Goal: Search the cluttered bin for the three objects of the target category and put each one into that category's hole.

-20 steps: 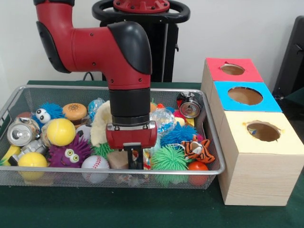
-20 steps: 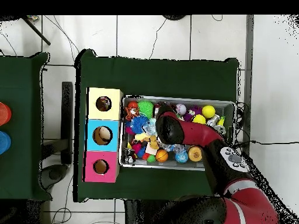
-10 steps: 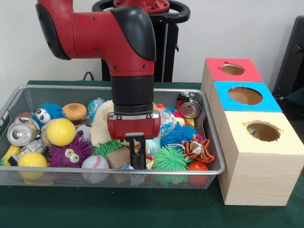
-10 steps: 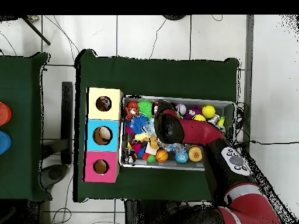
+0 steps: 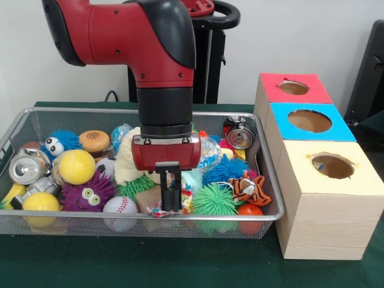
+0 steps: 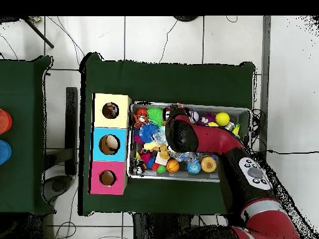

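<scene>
While the wire mesh bin (image 5: 18,129) sits crammed at lower left, the black fingers (image 5: 170,192) hang near its front rim, pinched narrow on a small crinkly colourful wrapper (image 5: 161,210) beside a white baseball (image 5: 120,206). At right stand the yellow box (image 5: 327,198), blue box (image 5: 309,122) and red box (image 5: 294,89).

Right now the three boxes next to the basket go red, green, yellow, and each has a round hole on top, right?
Almost. The middle box is blue, not green; the front view shows it plainly between the red box and the yellow box. The rest holds: the three boxes stand next to the basket, and each has a round hole on top.
</scene>
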Robot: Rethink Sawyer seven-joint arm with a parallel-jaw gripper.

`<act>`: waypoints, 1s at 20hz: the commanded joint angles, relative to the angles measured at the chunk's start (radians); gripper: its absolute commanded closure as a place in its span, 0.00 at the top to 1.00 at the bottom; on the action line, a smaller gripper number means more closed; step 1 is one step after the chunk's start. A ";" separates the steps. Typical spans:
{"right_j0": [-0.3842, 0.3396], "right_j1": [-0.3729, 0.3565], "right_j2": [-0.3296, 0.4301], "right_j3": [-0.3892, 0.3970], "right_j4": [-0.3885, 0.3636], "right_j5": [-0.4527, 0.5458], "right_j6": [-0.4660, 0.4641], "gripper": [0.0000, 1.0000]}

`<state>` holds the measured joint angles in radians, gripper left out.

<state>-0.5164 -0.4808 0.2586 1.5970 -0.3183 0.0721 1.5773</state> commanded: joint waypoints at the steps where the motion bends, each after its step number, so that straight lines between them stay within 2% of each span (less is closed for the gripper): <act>1: 0.000 -0.001 0.031 0.006 0.000 0.056 0.101 0.00; 9: 0.009 -0.056 0.027 0.038 0.026 0.122 0.105 0.00; 15: 0.009 -0.162 0.030 0.139 0.076 0.281 0.098 0.00; 20: 0.018 -0.166 0.019 0.143 0.089 0.316 0.102 0.00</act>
<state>-0.5122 -0.6109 0.2586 1.6576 -0.2722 0.2253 1.5773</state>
